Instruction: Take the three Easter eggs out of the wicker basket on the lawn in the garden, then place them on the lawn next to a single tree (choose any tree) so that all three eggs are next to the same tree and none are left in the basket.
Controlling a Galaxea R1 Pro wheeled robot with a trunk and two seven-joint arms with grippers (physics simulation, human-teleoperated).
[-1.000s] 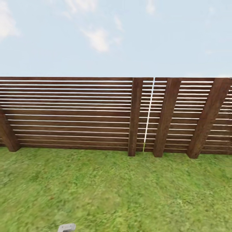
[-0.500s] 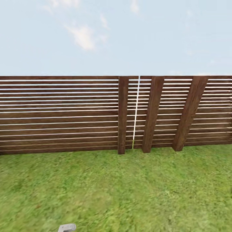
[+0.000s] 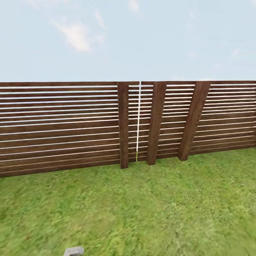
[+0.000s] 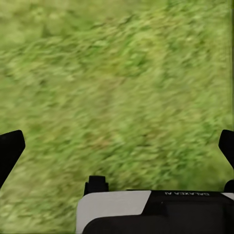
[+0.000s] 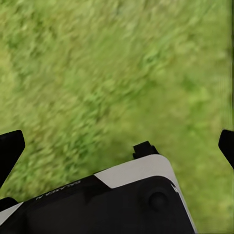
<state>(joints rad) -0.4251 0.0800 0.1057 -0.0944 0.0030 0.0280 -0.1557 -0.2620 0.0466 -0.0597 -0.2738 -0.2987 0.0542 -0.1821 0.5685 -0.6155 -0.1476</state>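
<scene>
Grass, mottled green lawn [image 3: 149,206], brown slatted wooden fence [image 3: 60,128]; searching step, next find the basket; both hands [image 4: 117,146] [image 5: 117,146] spread wide, empty.

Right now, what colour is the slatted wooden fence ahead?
Dark brown horizontal-slat wooden fence; clearest in the head view.

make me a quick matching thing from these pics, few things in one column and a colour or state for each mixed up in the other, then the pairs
Column 1
1. fence
2. lawn
3. sky
4. left pincer

Column 2
A. pale blue with thin white clouds
B. open, nothing between its black fingertips
C. brown horizontal slats with sloping posts
D. mottled green grass

Pairs: 1-C, 2-D, 3-A, 4-B
</scene>
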